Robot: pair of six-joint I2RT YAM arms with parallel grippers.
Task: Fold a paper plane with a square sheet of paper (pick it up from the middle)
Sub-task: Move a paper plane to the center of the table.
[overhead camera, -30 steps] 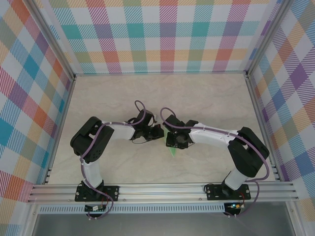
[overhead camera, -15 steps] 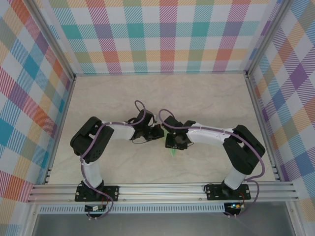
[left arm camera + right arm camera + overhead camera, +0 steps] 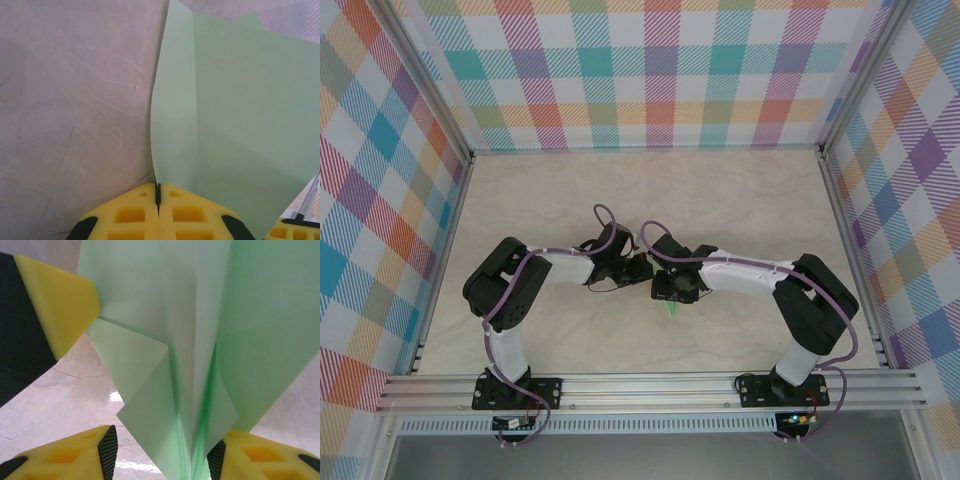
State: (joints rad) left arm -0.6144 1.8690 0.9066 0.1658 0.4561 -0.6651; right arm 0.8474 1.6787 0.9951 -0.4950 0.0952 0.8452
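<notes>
left hand point(image 3: 158, 192) clamped shut on edge of paper plane point(image 3: 235, 125). right hand point(image 3: 162, 456) half spread, fingers point(image 3: 75, 455) either side of plane's folded spine, one clear of paper, no pinch seen. plane between both hands, near desk point(image 3: 70, 100) middle. long axis runs straight out from right hand; right hand nearer spine.

Left end effector point(image 3: 640, 267) sits just left of right end effector point(image 3: 671, 291), both mid-worktop point(image 3: 740, 200). Paper plane point(image 3: 670, 308) lies between them, one edge at the left fingertips. One end juts toward the near edge from under the right one.
</notes>
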